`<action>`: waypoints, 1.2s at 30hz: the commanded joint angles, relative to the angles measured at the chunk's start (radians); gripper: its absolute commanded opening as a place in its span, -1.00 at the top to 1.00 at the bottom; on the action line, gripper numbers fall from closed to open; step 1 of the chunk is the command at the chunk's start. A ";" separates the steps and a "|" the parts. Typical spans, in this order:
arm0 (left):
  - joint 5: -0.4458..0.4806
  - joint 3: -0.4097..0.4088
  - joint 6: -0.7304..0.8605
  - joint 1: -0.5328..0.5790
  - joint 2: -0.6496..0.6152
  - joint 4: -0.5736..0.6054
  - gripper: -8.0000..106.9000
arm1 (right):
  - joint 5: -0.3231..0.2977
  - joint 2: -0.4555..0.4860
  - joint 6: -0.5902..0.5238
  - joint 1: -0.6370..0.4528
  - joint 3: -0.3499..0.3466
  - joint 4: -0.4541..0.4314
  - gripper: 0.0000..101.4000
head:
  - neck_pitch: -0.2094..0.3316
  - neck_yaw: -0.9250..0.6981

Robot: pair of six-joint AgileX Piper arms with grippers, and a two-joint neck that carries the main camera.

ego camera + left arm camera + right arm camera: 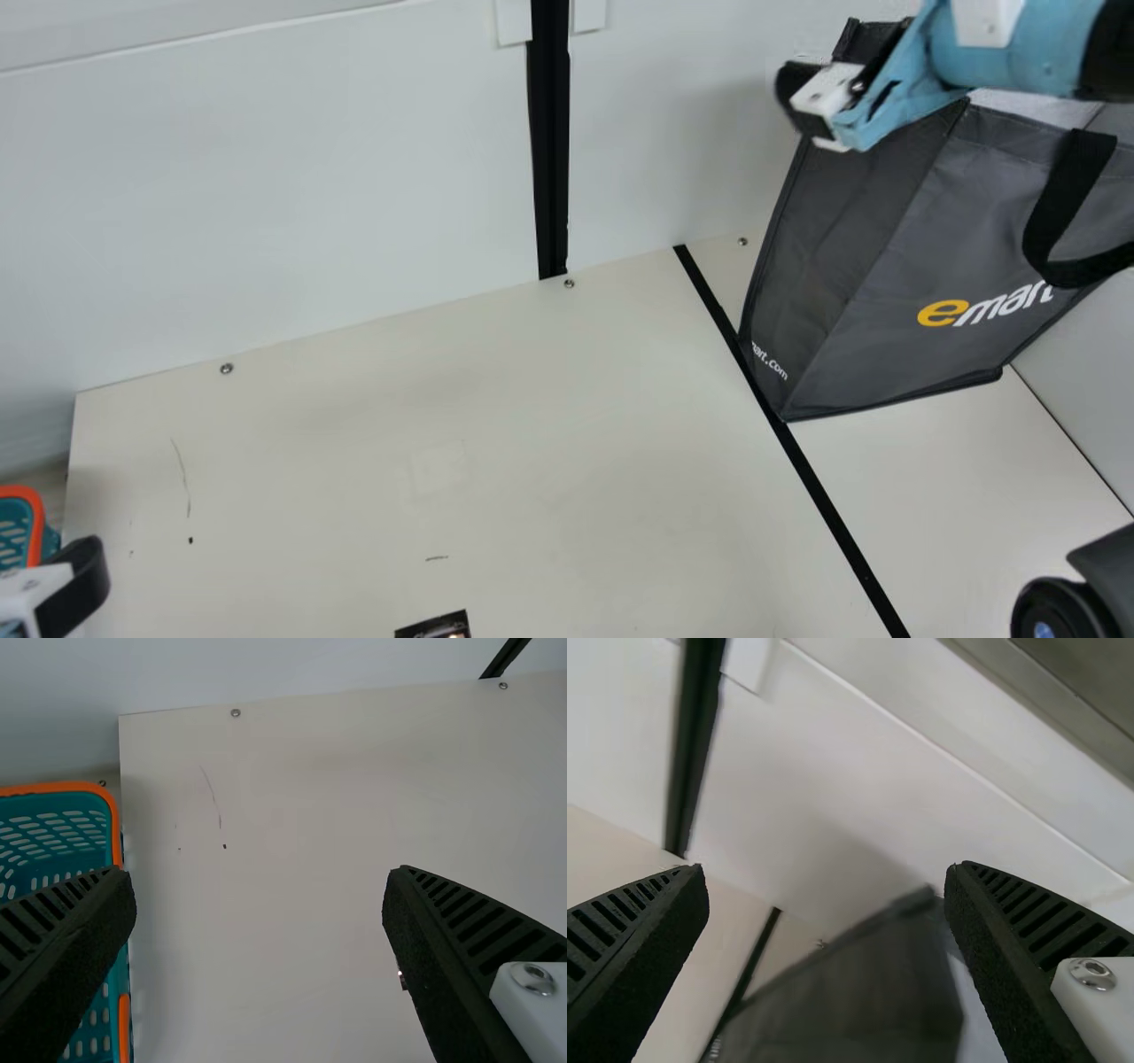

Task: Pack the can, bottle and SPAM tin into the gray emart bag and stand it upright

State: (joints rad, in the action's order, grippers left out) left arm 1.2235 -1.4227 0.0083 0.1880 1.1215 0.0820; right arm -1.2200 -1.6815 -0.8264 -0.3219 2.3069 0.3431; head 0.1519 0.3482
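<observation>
Gray bag (886,230) is at the table's (496,443) far right corner, its near bottom corner on the black stripe (828,505). Looks roughly upright, though I can't rule out a lean. Right gripper (828,870) is by the bag's mouth, fingers wide apart, nothing gripped. Left gripper (257,873) is over the table's left part, also wide and unloaded, basket (53,787) beside the left edge. My read: step in hand is settling the bag or getting the right arm clear of it. Lift straight up past the rim before swinging away; a fingertip could snag fabric or the handle (1067,208) and tip it. If it leans, nudge it low, near the base. Can't see into the bag, so can't say whether the can, bottle or SPAM tin is packed. Main view crops the bag's right side; its edge blurs in right wrist view; rim contact unclear. Dark printed item (434,627) is cut off at main view's bottom, can't identify.
</observation>
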 commanded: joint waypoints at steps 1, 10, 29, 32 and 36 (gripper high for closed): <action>0.000 0.000 0.000 0.000 0.000 0.000 -0.71 | 0.000 0.006 0.019 0.034 -0.038 0.025 -0.87 | 0.023 0.001; 0.000 0.000 0.000 0.000 0.000 0.000 -0.71 | 0.000 0.027 0.120 0.106 -0.133 0.154 -0.87 | 0.023 0.001; 0.000 0.000 0.000 0.000 0.000 0.000 -0.71 | 0.059 0.110 0.232 0.177 -0.374 0.382 -0.87 | 0.023 0.001; 0.000 0.000 0.000 0.000 0.000 0.000 -0.71 | 0.084 0.137 0.226 0.195 -0.442 0.399 -0.87 | 0.023 0.001; 0.000 0.000 0.000 0.000 0.000 0.000 -0.71 | 0.111 0.169 0.214 0.220 -0.521 0.410 -0.87 | 0.023 0.001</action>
State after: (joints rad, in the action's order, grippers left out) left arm 1.2235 -1.4227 0.0083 0.1880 1.1215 0.0820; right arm -1.1130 -1.5182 -0.6089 -0.1067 1.8277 0.7537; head 0.1519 0.3482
